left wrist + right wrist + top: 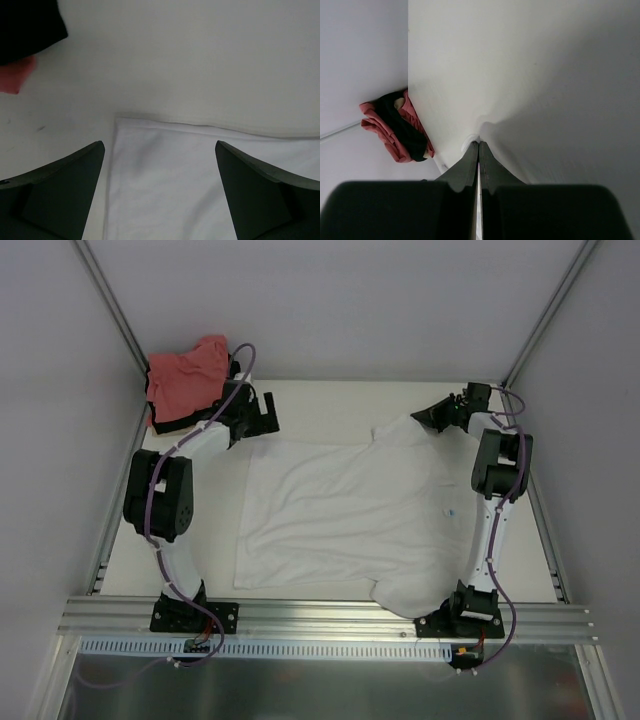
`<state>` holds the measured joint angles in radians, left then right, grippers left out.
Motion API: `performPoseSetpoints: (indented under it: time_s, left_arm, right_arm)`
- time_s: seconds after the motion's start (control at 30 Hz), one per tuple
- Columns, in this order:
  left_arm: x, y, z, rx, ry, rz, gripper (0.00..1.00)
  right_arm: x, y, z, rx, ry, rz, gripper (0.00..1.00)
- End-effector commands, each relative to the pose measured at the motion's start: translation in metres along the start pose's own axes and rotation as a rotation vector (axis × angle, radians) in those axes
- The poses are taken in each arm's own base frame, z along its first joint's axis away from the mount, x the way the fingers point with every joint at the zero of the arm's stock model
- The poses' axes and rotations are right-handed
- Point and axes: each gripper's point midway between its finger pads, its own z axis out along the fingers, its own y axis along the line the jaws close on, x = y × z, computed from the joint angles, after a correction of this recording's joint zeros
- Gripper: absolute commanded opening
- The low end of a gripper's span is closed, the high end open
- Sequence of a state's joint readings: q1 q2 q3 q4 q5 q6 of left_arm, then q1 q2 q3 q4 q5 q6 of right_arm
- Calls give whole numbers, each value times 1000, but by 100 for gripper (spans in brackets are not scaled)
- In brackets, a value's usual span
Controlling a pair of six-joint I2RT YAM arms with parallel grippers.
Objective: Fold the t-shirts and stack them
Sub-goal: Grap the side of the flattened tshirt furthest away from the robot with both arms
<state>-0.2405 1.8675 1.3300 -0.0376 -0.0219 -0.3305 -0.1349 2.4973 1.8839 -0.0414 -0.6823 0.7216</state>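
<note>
Spreading stage: plain white short-sleeved cloth t-shirt (340,510) lies flat mid-table, no fold yet.
Right gripper (478,146) clenched on what looks like its far-right sleeve tip; left gripper (160,146) released, jaws wide, over far-left hem corner. Next prob. needs L to drop & pinch that corner w/o bunching. Bare white table (330,400) beyond far edge gives room; salmon-pink and black shirt heap (185,380) just beside L arm.

Bare worktop (330,405) runs along the far edge, behind the white t-shirt (340,510) that covers the middle, and there's room to pass there. The heap of pink and black t-shirts (185,380) blocks the far left corner, just beside the left end effector (160,147). Walls (330,300) hem in three sides.
</note>
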Motion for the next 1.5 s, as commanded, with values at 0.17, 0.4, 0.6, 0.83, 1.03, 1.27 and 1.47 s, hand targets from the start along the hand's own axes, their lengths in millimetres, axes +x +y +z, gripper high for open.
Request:
performPoseSetpoints:
  time_s: [0.17,0.4,0.6,0.83,1.03,1.27,1.47]
  left_arm:
    - [10,58,10,5,121,-170,92]
    - [27,58,27,92,207,-217,83]
    - [40,55,38,145,268,-242,82]
    - [50,53,44,184,318,-278,79]
    - [54,43,38,238,372,-289,73]
    - [72,36,30,281,460,-300,71]
    - [82,35,30,283,489,-293,57]
  right_arm:
    - [3,26,-9,-62,7,-44,1]
    - [3,23,-12,-55,2,-52,0]
    - [3,20,-12,-47,-1,-54,0]
    - [1,21,-14,-40,-7,-57,1]
    - [-3,18,-14,-28,-12,-53,0]
    - [-4,16,-12,-20,-15,-49,0]
    - [-4,18,-14,-22,-14,-49,0]
